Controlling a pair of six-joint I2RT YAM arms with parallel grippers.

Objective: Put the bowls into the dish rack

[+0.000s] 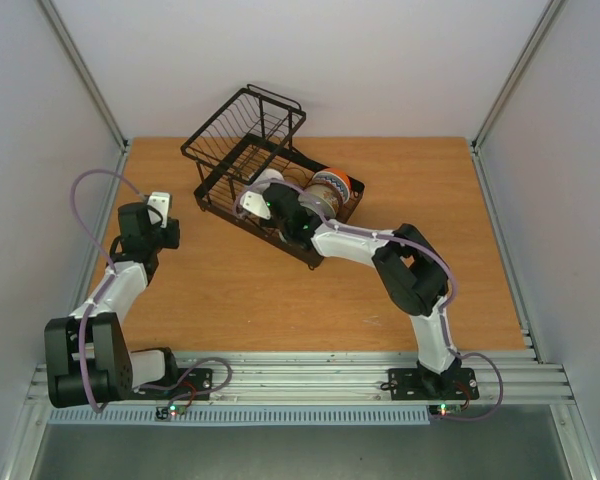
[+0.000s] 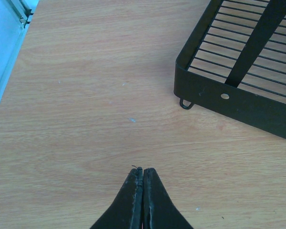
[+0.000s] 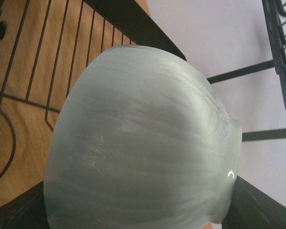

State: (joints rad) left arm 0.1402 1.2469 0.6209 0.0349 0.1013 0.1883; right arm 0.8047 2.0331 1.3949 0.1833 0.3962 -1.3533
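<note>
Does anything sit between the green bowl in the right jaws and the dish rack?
Nothing visible does. The pale green bowl, held by the right gripper, hangs directly over the dish rack wires. The patterned bowl stands off to one side.

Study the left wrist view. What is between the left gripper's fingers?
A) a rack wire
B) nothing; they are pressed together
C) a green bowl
B: the left gripper has its fingers pressed together with no gap, over the table, beside the dish rack.
</note>
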